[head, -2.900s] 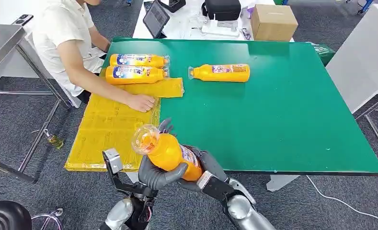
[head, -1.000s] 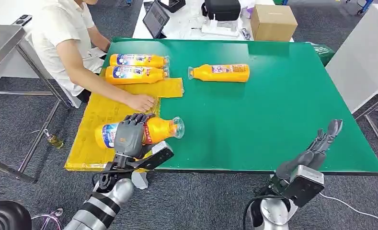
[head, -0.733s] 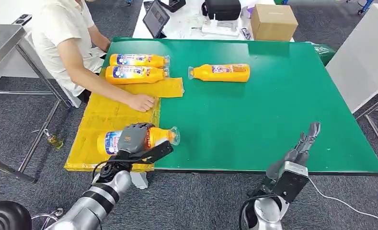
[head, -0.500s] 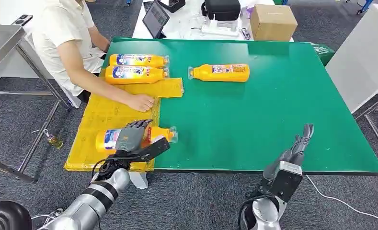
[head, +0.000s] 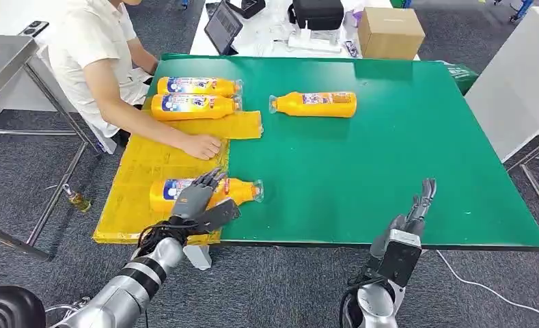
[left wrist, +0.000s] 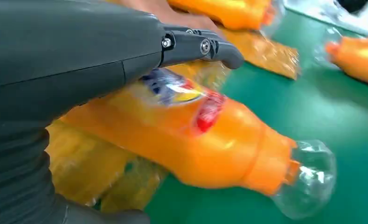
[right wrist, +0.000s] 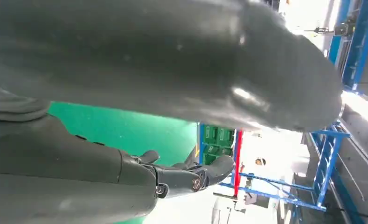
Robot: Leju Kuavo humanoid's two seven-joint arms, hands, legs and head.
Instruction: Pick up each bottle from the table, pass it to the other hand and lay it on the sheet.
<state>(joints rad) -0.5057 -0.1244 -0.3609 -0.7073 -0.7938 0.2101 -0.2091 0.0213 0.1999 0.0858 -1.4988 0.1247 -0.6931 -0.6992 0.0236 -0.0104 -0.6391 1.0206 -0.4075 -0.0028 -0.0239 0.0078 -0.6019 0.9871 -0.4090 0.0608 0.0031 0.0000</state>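
The left robot hand (head: 197, 195) lies with fingers loosening over an orange bottle (head: 212, 190) lying at the yellow sheet's (head: 140, 178) edge. The right robot hand (head: 417, 208), released and empty, is held up above the bench's near edge. Judged next: let go, then fetch the bottle on the green (head: 314, 104).

Cardboard box (head: 389, 31), at 1 o'clock beyond the table. Tablet (head: 223, 25), at 11 o'clock. Black bag (head: 317, 12) between them. Seated person (head: 92, 58), at 10 o'clock.
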